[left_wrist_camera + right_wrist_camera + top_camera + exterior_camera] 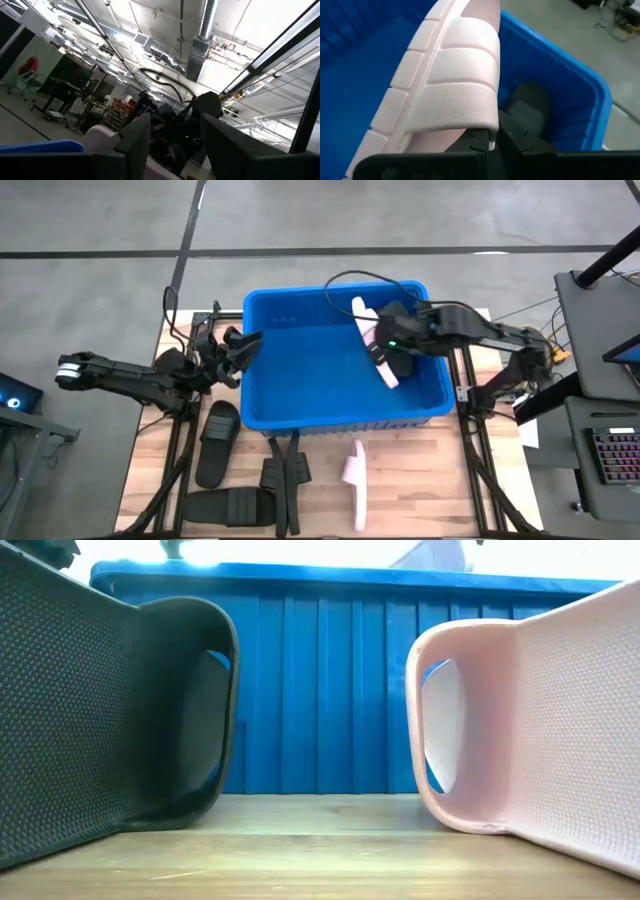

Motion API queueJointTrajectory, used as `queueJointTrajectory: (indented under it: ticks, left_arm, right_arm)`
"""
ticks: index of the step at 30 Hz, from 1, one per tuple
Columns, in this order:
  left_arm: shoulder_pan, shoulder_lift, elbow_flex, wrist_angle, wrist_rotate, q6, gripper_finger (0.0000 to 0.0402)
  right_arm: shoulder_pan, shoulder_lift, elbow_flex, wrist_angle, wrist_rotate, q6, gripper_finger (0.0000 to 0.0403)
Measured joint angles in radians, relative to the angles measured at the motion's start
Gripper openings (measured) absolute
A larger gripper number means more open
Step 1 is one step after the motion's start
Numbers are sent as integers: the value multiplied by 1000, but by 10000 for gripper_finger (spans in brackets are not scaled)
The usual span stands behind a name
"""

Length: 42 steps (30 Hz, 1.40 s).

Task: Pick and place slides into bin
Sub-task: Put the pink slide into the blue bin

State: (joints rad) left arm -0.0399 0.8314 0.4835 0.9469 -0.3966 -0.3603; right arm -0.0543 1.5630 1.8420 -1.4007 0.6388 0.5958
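A: Where is the pink slide (451,75)?

B: The right gripper (385,352) pinches it over the bin (300,412), on the right side. Its fingers press tight on the slide's edge.

A: Is it heavy?

B: It looks light and a bit bendy, like foam. The bumpy skin should not slip much. The strap or the side edge looks like a good place to grab.

A: What is in the bin?

B: One black slide (527,102) lies on the bottom, under the pink one. The rest of the blue floor looks bare.

A: And the other slides?

B: Some black ones (218,442) and one more pink one (355,472) lie on the table (420,490), in front of the bin.

A: And the left gripper (243,346)?

B: It waits by the bin's left wall. Its fingers are spread apart and hold nothing.
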Motion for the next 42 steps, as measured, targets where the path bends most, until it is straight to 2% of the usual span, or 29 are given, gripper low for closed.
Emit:
queueJointTrajectory:
  ticks: [8, 15, 18, 27, 32, 42]
  left_arm:
    - [0, -1, 0, -15, 0, 0, 160]
    - [0, 1, 0, -15, 0, 0, 160]
    - [1, 0, 0, -15, 0, 0, 160]
    - [1, 2, 0, -15, 0, -1, 160]
    - [1, 1, 0, -15, 0, 0, 160]
    - [0, -1, -1, -14, 0, -1, 160]
  right_arm:
    - [-73, 171, 26, -5, -4, -144, 13]
    - [-111, 308, 45, -39, 148, -179, 13]
    - [-121, 355, 43, -45, 173, -185, 13]
    - [-135, 497, 51, -95, 174, -222, 13]
    - [-148, 543, 51, -139, 227, -218, 13]
    - [-182, 590, 51, -87, 219, -212, 13]
